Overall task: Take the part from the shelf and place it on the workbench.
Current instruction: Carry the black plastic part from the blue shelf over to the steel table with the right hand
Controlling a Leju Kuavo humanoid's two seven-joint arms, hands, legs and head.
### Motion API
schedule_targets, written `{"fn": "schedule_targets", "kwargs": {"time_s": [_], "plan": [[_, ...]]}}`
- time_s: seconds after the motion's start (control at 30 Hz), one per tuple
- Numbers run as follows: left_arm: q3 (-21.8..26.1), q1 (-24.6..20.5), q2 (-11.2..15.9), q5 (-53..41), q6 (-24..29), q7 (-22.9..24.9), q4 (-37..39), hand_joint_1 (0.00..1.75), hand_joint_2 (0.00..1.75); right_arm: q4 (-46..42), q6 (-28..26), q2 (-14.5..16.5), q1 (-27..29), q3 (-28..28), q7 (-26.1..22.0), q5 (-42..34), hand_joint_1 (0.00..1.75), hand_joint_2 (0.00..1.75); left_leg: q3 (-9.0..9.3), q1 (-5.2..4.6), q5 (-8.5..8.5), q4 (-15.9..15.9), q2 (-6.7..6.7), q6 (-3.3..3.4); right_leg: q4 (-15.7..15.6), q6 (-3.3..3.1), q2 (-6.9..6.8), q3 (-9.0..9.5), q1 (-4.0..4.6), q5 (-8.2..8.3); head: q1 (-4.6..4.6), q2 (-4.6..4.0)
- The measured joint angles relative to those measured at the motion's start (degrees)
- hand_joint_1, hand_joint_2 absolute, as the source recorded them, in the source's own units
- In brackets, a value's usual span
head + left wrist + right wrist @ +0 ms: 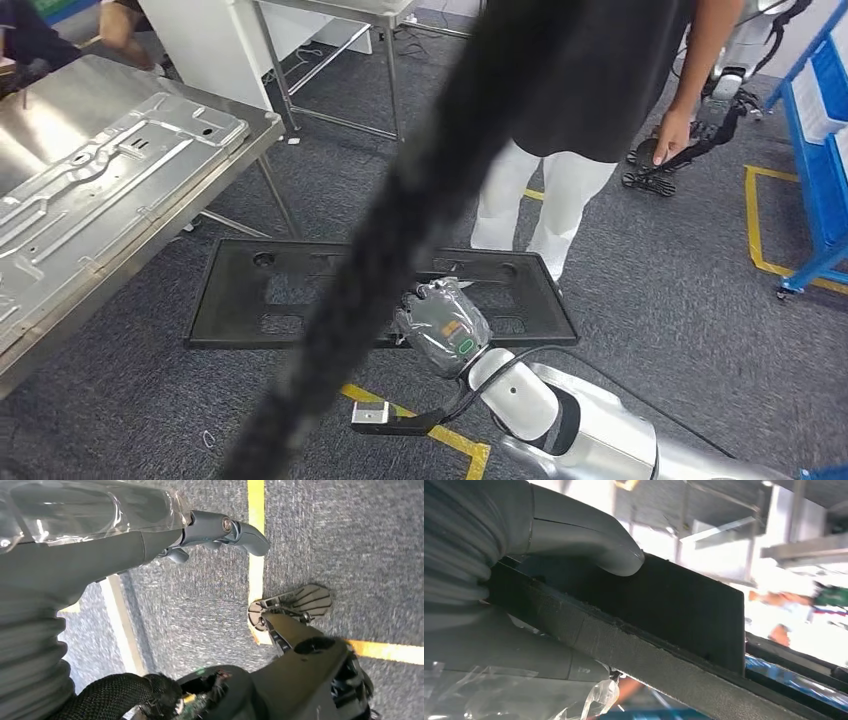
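The black flat part [290, 290] hangs level over the carpet, just off the workbench's [150, 200] near edge. My right hand [445, 325] grips its near edge, thumb [589, 545] pressed underneath. My left hand [220, 530] hangs down, fingers loosely apart, holding nothing.

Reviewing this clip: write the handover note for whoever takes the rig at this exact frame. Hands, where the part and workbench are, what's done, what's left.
Right hand: grips the black part at its near edge, thumb pressed on its underside; the flat panel hangs level above the carpet.
Left hand: holds nothing, hanging over the carpet, fingers loosely extended.
Workbench: ahead to the left, with a stamped metal sheet already lying on it.
A person stands just beyond the part.
Done: part is in hand, off the shelf.
Left: carry it to the workbench, set it down, release.
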Motion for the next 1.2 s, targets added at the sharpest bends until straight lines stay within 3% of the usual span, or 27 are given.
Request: {"fn": "schedule_targets", "kwargs": {"time_s": [0.07,0.13,0.17,0.2,0.27,0.3,0.37,0.4,0.43,0.5,0.57,0.63,0.67,0.73,0.77,0.83,0.87,0.9,0.97,1.03,1.1,1.17,1.2], "plan": [[0.0,0.0,0.0,0.0,0.0,0.0,0.0,0.00,1.75,0.0,0.0,0.0,-0.3,0.7,-0.5,0.9,1.75,1.75,-0.38,0.08,-0.37,0.4,-1.37,-0.69,-3.4,-0.26,1.57,1.47,-0.23,0.93,-0.01,-0.01],[0.0,0.3,0.1,0.0,0.0,0.0,0.0,0.00,1.75,0.0,-0.1,0.0,-0.5,1.4,-0.8,1.3,1.75,1.75,-0.65,0.41,-0.42,0.4,-2.48,-1.21,-3.6,-1.12,0.39,1.68,0.07,0.77,-0.03,-0.01],[0.0,0.5,0.1,0.0,0.0,0.0,0.0,0.00,1.75,0.0,-0.2,0.0,-0.6,1.6,-1.0,1.5,1.75,1.75,-0.85,0.46,-0.58,0.7,-1.88,-1.45,-3.7,-1.53,-0.23,1.81,0.15,0.74,-0.04,-0.01],[0.0,0.6,0.1,0.0,0.0,0.0,0.0,0.00,1.75,0.0,-0.3,0.1,-0.8,1.7,-1.1,1.6,1.75,1.75,-1.34,0.41,-1.13,1.8,-0.42,-1.69,-3.7,-1.90,-0.87,1.98,0.16,0.70,-0.12,-0.01],[-0.1,0.6,0.2,0.0,0.1,0.0,0.0,0.00,1.75,0.0,-0.5,0.2,-0.8,1.8,-1.4,1.6,1.75,1.75,-4.09,0.25,-3.72,7.6,3.64,-2.07,-3.8,-2.46,-2.19,2.39,0.40,0.45,-0.30,-0.02],[0.0,0.5,0.2,0.0,0.0,0.0,0.0,0.00,1.75,0.0,-0.6,0.1,-0.6,1.9,-1.6,1.6,1.75,1.75,-6.13,0.27,-5.28,11.6,4.87,-2.19,-3.8,-2.66,-3.00,2.55,0.59,0.28,-0.38,-0.02],[0.0,0.2,0.1,0.0,0.0,-0.1,0.0,0.00,1.75,0.0,-0.6,0.1,-0.2,2.2,-1.9,1.5,1.75,1.75,-9.03,0.30,-6.52,16.8,5.62,-2.19,-3.8,-2.87,-4.65,2.86,0.92,-0.08,-0.40,-0.02],[-0.1,0.2,0.1,0.0,0.0,-0.1,0.0,0.00,1.75,0.0,-0.6,0.1,0.0,2.4,-2.1,1.5,1.75,1.75,-8.86,0.25,-5.65,16.2,5.79,-2.03,-3.8,-2.90,-5.40,3.08,1.05,-0.28,-0.40,-0.02],[-0.1,0.2,0.1,0.0,0.0,-0.2,0.0,0.00,1.75,0.0,-0.6,0.1,0.2,2.5,-2.2,1.5,1.75,1.75,-7.59,0.13,-3.99,13.5,6.14,-1.73,-3.8,-2.89,-6.08,3.36,1.15,-0.49,-0.41,-0.02],[-0.1,0.3,0.1,-0.1,0.1,-0.2,0.0,0.00,1.75,0.0,-0.6,0.2,0.2,2.7,-2.3,1.4,1.75,1.75,-3.68,-0.68,-0.74,5.6,8.55,-0.80,-3.8,-2.69,-7.30,4.00,1.35,-0.96,-0.41,-0.02],[-0.1,0.4,0.1,-0.2,0.1,-0.2,0.0,0.00,1.75,0.0,-0.6,0.2,0.3,2.7,-2.3,1.4,1.75,1.75,-1.70,-1.63,0.25,1.3,10.38,-0.02,-3.9,-2.26,-8.39,4.37,1.48,-1.33,-0.40,-0.01],[-0.1,0.4,0.1,-0.5,0.0,-0.2,0.0,0.00,1.75,0.0,-0.6,0.2,0.4,2.8,-2.4,1.5,1.75,1.75,-1.54,-1.95,0.14,0.7,9.53,0.37,-4.1,-1.76,-9.49,4.67,1.49,-1.59,-0.40,-0.01],[-0.1,0.5,0.1,-0.6,0.0,-0.1,0.0,0.00,1.75,-0.1,-0.5,0.2,0.4,2.8,-2.4,1.5,1.75,1.75,-1.25,-1.82,0.27,0.4,8.83,0.58,-4.0,-1.52,-9.23,4.85,1.43,-1.85,-0.38,-0.01],[-0.1,0.5,0.1,-0.7,0.0,-0.1,0.0,0.00,1.75,-0.2,-0.3,0.3,0.4,2.9,-2.4,1.6,1.75,1.75,-0.49,-1.35,0.56,-0.3,7.42,1.15,-1.3,-1.20,-6.78,3.95,1.33,-3.61,-0.31,-0.01],[-0.1,0.4,0.1,-0.8,0.0,-0.1,0.0,0.00,1.75,-0.3,-0.2,0.2,0.5,3.0,-2.4,1.7,1.75,1.75,-0.31,-1.16,0.64,-0.4,6.74,1.40,1.9,-1.15,-5.07,2.43,1.25,-5.16,-0.25,-0.02],[-0.1,0.3,0.0,-0.8,0.0,0.0,0.0,0.00,1.75,-0.4,-0.1,0.1,0.7,3.2,-2.4,2.0,1.75,1.75,-0.25,-1.05,0.60,-0.4,5.21,1.75,9.4,-1.02,-3.49,-1.71,1.21,-8.14,-0.16,-0.02],[-0.1,0.3,0.0,-0.8,0.0,0.0,0.0,0.00,1.75,-0.4,0.0,0.0,0.8,3.3,-2.4,2.2,1.75,1.75,-0.23,-1.02,0.56,-0.4,4.33,1.79,11.7,-0.93,-3.28,-3.24,1.20,-8.54,-0.15,-0.02],[-0.1,0.3,-0.1,-0.8,0.1,0.0,0.0,0.00,1.75,-0.4,0.0,-0.1,0.9,3.4,-2.4,2.4,1.75,1.75,-0.18,-0.96,0.53,-0.4,3.43,1.78,11.9,-0.85,-3.19,-3.79,1.18,-7.81,-0.13,-0.02],[-0.1,0.3,-0.1,-0.8,0.1,0.0,0.0,0.00,1.75,-0.4,0.0,-0.1,0.9,3.4,-2.4,2.7,1.75,1.75,0.02,-0.72,0.36,-0.2,1.64,1.52,6.3,-0.68,-2.53,-1.71,0.97,-3.68,-0.13,-0.02],[-0.1,0.2,-0.1,-0.8,0.1,0.0,0.0,0.00,1.75,-0.4,0.0,-0.2,0.8,3.5,-2.4,2.8,1.75,1.75,-0.06,-0.58,-0.02,0.3,0.02,0.88,-1.0,-0.49,-0.06,1.52,0.52,-0.36,-0.11,-0.01],[-0.1,0.2,-0.1,-1.1,0.1,0.0,0.0,0.00,1.75,-0.4,0.0,-0.2,0.8,3.5,-2.4,2.8,1.75,1.75,-0.50,-0.51,-0.14,0.6,-1.20,0.19,-3.7,-0.82,1.08,2.65,0.49,0.23,-0.11,0.00],[-0.2,0.3,-0.1,-1.5,0.1,0.1,0.0,0.00,1.75,-0.5,0.0,-0.1,0.5,3.6,-2.4,2.8,1.75,1.75,-0.88,-0.23,-0.08,0.5,-1.91,-0.29,-3.8,-1.60,-0.28,2.67,0.74,0.32,-0.12,0.00],[-0.2,0.4,-0.1,-1.7,0.1,0.1,0.0,0.00,1.75,-0.6,0.0,0.0,0.3,3.6,-2.4,2.9,1.75,1.75,-1.22,-0.21,-0.46,1.1,-1.08,-0.53,-3.9,-1.95,-0.89,2.78,0.77,0.33,-0.18,0.00]]}}
